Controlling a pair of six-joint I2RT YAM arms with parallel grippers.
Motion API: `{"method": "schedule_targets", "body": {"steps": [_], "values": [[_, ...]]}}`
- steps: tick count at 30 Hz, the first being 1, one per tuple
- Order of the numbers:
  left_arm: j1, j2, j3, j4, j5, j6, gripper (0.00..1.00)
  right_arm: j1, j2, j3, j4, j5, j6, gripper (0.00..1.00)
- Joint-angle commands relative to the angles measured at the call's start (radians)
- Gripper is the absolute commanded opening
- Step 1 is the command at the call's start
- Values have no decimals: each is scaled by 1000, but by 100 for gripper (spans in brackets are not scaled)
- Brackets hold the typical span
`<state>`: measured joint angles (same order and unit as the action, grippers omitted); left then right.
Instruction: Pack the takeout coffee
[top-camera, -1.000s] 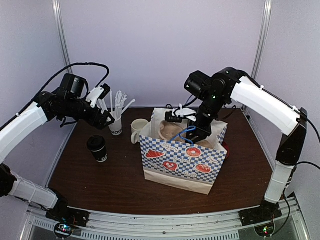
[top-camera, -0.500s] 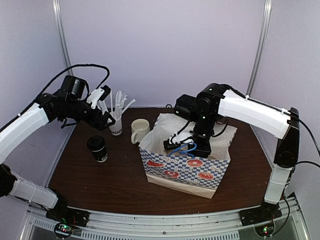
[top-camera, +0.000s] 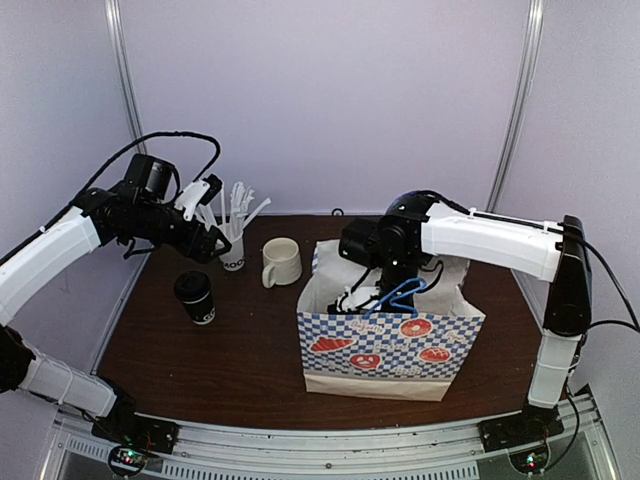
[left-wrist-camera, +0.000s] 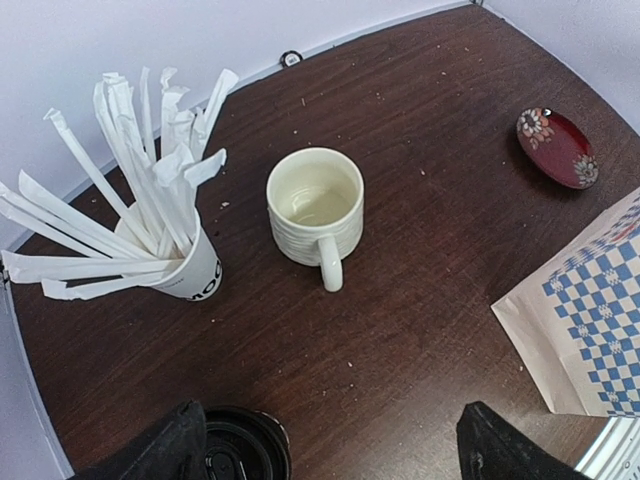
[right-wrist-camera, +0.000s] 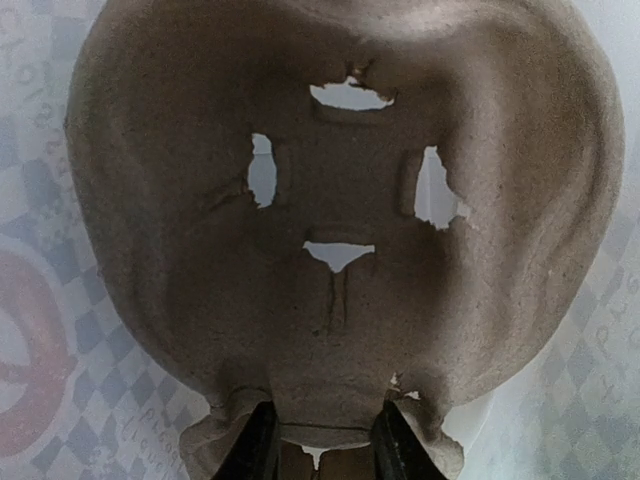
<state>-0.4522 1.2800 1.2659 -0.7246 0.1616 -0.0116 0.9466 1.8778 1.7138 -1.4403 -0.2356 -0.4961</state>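
The takeout coffee (top-camera: 196, 297), a black cup with a black lid, stands on the table's left side. Its lid (left-wrist-camera: 240, 445) shows at the bottom of the left wrist view, by my left finger. My left gripper (top-camera: 208, 240) hovers open above and behind it, nothing between its fingers (left-wrist-camera: 335, 452). My right gripper (top-camera: 376, 290) reaches down into the blue-checked paper bag (top-camera: 390, 345). In the right wrist view it (right-wrist-camera: 322, 440) is shut on the edge of a brown pulp cup carrier (right-wrist-camera: 340, 200) that fills the view.
A white cup of wrapped straws (top-camera: 232, 250) (left-wrist-camera: 190, 270) and a cream mug (top-camera: 280, 262) (left-wrist-camera: 315, 205) stand behind the coffee. A small red dish (left-wrist-camera: 556, 147) lies at the table's far right. The bag's corner (left-wrist-camera: 590, 330) shows to the right of the left gripper.
My right arm has swung lower and forward, down into the bag with the carrier. The bag has shifted right and now stands squarer. The left arm has not moved.
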Motion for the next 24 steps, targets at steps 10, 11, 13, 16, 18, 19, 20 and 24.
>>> {"method": "schedule_targets", "body": {"steps": [10,11,13,16,18,19,20,24], "values": [[20,16,-23,53,28,-7,91,13,4,-128,110,3,-7,32],[22,16,-22,53,31,-8,91,15,4,-134,113,3,-7,33],[24,16,-22,52,35,-8,91,17,-2,-134,113,7,-6,39],[26,19,-23,53,36,-8,91,17,-23,-128,113,22,-9,47],[26,18,-22,53,37,-9,91,17,-39,-121,107,38,-16,53],[26,20,-20,53,39,-9,91,17,-49,-118,106,47,-20,56],[26,20,-15,49,40,-9,91,17,-57,-116,103,51,-24,59],[26,16,33,-21,30,-32,90,16,-98,-95,76,62,-45,60]]}}
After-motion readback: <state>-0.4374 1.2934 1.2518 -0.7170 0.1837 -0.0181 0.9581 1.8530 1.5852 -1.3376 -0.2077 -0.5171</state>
